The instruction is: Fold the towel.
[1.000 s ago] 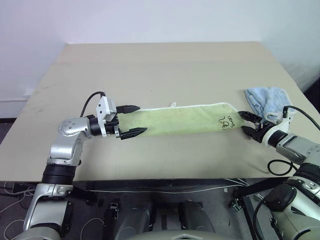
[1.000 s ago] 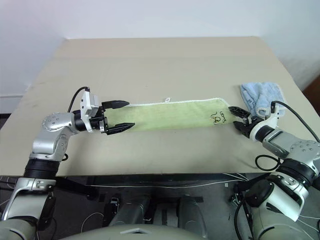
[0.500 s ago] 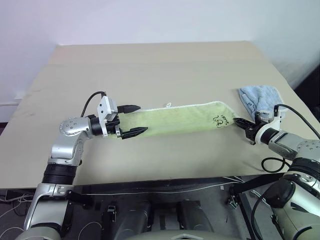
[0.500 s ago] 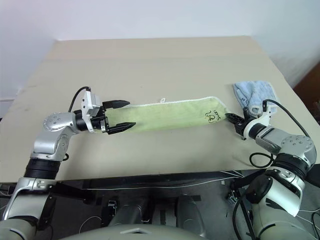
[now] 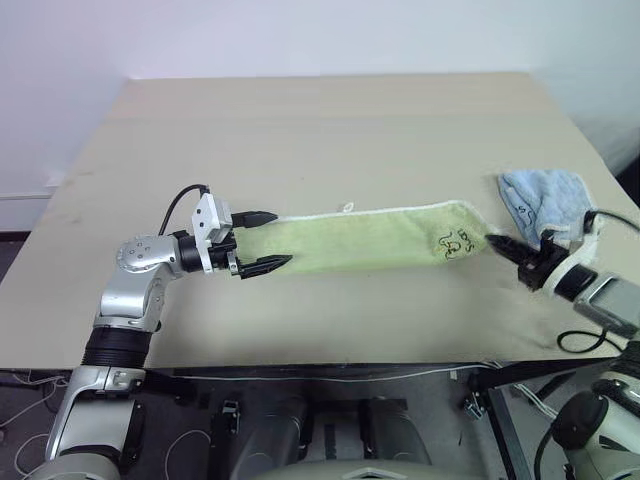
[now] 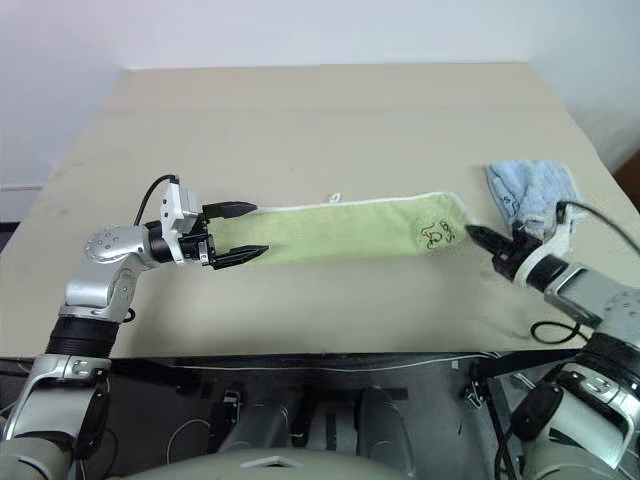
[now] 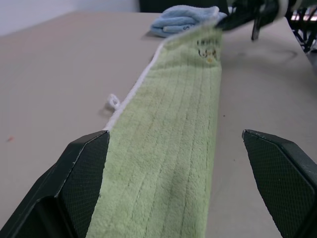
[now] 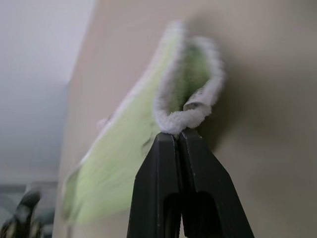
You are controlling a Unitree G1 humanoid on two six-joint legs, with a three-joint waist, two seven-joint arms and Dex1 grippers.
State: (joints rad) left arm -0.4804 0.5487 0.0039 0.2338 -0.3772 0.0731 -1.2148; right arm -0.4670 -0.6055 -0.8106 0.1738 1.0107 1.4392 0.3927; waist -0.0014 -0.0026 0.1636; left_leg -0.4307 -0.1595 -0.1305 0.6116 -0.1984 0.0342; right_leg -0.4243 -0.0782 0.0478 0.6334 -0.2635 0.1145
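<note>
Dark mark on towel point(image 5: 370, 240): unreadable.

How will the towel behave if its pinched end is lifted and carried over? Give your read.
Probably floppy: the towel is soft terry lying flat in a long strip on the table, and its end curls where the right gripper pinches it. It likely drapes and drags rather than slides as one piece. The left gripper stands open around the other end, so nothing anchors it.

Towel point(image 5: 370, 240) fuzzy terry cloth; table point(image 5: 330, 130) smooth matt.
</note>
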